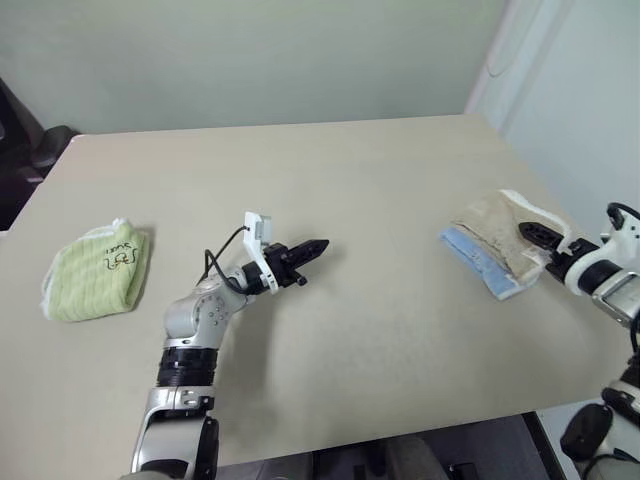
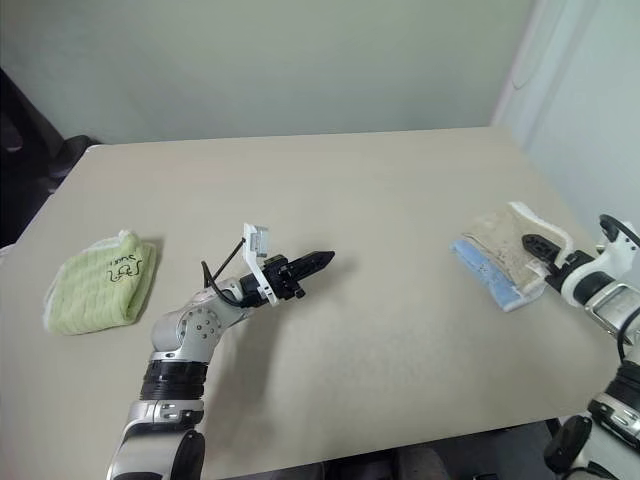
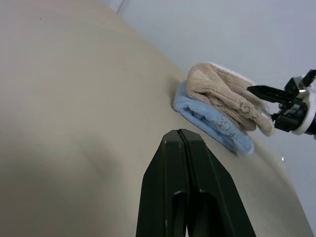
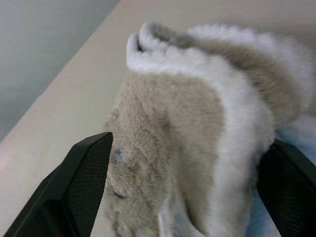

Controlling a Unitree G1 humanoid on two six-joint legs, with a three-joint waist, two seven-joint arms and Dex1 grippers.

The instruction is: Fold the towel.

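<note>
A wide, pale beige table (image 1: 380,260) runs from the near edge to a plain light wall at the far side.

On the right part of the table, close to its right edge, lies the towel (image 1: 505,232), a beige terry cloth with white corded edging, bundled into a thick folded heap. It rests on top of a small light-blue folded cloth (image 1: 478,262), whose blue edge sticks out along the heap's near-left side.

The right end effector (image 1: 541,240) reaches in from the right side at the towel's right end. In the right wrist view its two black fingers (image 4: 79,187) stand wide apart, one on each side of the towel's fluffy end, with the white edging between them. The cloth fills the gap, but whether the fingers press on it cannot be told.

The left end effector (image 1: 308,250) hangs over the bare middle of the table, well apart from the towel, pointing level toward the right. Its two black fingers (image 3: 170,187) are pressed together with nothing between them.

Far off on the left part of the table lies a small light-green folded cloth (image 1: 97,272) with black handwriting on its top face, well apart from both arms.
</note>
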